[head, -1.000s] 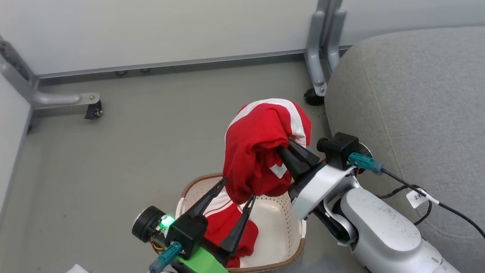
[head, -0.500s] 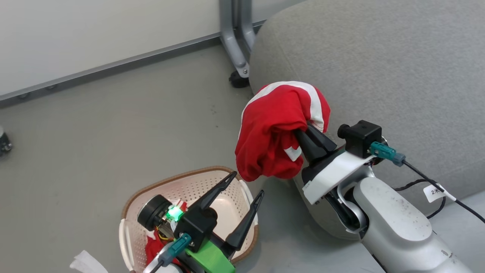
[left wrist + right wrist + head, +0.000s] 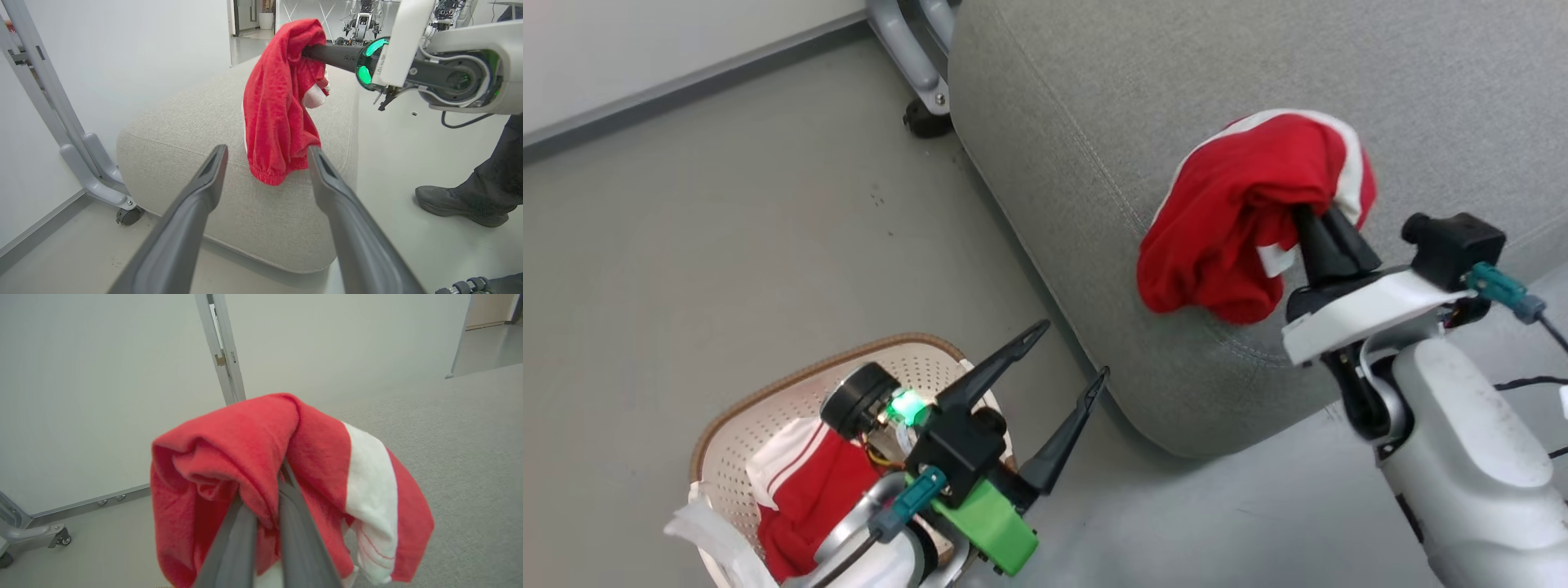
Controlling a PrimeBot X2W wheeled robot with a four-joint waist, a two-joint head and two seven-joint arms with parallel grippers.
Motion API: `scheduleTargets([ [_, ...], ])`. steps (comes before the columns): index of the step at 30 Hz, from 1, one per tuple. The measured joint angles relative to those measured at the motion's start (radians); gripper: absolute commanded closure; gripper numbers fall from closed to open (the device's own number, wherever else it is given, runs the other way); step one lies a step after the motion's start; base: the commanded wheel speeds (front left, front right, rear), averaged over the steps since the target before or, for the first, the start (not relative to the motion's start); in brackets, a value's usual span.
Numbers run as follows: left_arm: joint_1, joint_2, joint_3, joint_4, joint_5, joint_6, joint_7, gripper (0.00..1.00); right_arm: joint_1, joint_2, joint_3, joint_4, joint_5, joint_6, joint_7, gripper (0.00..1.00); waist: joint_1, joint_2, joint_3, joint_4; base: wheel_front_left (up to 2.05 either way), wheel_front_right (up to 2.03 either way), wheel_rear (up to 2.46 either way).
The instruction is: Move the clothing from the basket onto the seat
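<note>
My right pincer (image 3: 1319, 233) was clenched on a bunched fold of one red garment (image 3: 1233, 220), its fingers pressed together with cloth spilling over both sides. The garment hung from that pinch in a loose bundle over the seat (image 3: 1094, 98), close to the near edge and not far from the rounded corner. From the left wrist I could not tell whether the hem brushed the cushion or hung just clear. My left pincer (image 3: 1075, 349) stood released, fingers spread and holding nothing, over the basket (image 3: 760, 416) and pointing toward the seat. The second garment (image 3: 809, 498) lay crumpled in the basket, which sat on the floor (image 3: 727, 204) near the seat's corner.

I judged the cloth light, limp and a little grippy, with nothing fragile in it. It would sag and trail from wherever it was pinched. A deep bite on a gathered fold near the middle should serve better than an edge or the white trim, which could slide out.

Against a second earlier, the head camera had swung with the body, so the whole picture had shifted. Allowing for that, the held garment no longer hung over the basket but over the seat. Both pincers were as before, one clenched, one released.
</note>
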State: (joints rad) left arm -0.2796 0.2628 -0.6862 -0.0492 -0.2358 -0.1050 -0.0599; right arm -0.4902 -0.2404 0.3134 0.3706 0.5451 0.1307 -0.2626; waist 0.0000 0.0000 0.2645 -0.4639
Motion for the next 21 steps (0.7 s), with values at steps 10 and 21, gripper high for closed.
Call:
scheduleTargets([
  [10, -0.168, 0.007, -0.016, -0.053, 0.057, -0.010, 0.003, 0.00, -0.206, -0.043, -0.283, 0.043, -0.014, 0.000, 0.000, 1.00, 0.0000, 0.0000, 0.159, 0.053, 0.00, 0.00, 0.00],
  [21, -0.299, -0.001, -0.030, -0.055, 0.091, -0.015, -0.043, 0.00, -0.383, -0.118, -0.544, 0.225, -0.089, 0.000, 0.000, 1.00, 0.0002, 0.0000, 0.341, 0.195, 0.00, 0.00, 0.00],
])
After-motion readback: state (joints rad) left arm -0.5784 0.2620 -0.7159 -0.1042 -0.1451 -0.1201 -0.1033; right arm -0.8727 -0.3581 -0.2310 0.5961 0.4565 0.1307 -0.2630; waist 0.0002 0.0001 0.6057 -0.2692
